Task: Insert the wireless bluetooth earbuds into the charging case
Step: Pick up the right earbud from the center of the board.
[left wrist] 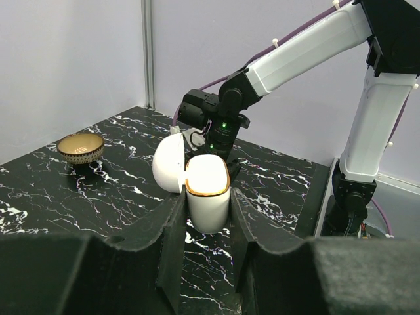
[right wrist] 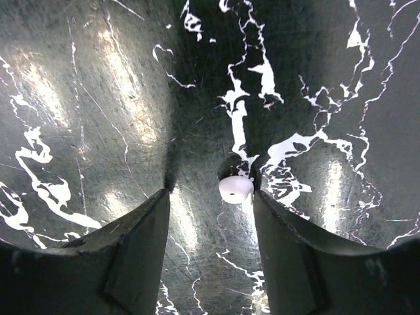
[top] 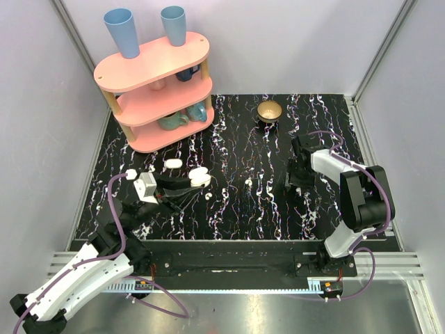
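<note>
The white charging case (left wrist: pixel 209 200) stands open, its lid hinged to the left. My left gripper (left wrist: pixel 208 197) is shut on its lower half and holds it at the table's left middle, which also shows in the top view (top: pixel 200 175). One tiny white earbud (right wrist: pixel 236 189) lies on the black marbled table between the fingers of my right gripper (right wrist: pixel 211 197), close to the right finger. That gripper is open, points straight down, and stands low over the right middle of the table (top: pixel 293 182). No second earbud shows clearly.
A gold bowl (top: pixel 270 110) sits at the back centre and also shows in the left wrist view (left wrist: pixel 80 147). A pink shelf (top: pixel 156 90) with blue cups stands at the back left. A small white oval (top: pixel 173 163) lies beside the left wrist.
</note>
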You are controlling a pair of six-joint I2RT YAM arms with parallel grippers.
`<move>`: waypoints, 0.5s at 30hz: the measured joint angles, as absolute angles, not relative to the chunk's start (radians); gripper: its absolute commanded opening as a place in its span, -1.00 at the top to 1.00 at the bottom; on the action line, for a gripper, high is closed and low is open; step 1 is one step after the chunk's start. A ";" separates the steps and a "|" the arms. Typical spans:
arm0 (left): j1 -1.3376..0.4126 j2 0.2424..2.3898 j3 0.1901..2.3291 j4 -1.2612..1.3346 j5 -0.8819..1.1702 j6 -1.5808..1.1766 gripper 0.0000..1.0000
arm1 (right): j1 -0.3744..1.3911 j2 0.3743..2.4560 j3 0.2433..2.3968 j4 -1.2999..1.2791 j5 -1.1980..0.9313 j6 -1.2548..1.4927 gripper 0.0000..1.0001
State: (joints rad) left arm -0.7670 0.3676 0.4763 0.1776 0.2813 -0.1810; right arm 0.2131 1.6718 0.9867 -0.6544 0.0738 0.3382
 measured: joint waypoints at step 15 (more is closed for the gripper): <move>-0.767 0.368 0.476 0.174 0.281 -0.182 1.00 | 0.211 1.659 0.960 -0.648 0.031 0.345 -0.04</move>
State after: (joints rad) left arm -0.7670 0.3683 0.4763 0.1741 0.2813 -0.1818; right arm 0.2108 1.6588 0.9600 -0.6476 0.0311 0.3450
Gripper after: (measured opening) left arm 0.325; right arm 0.602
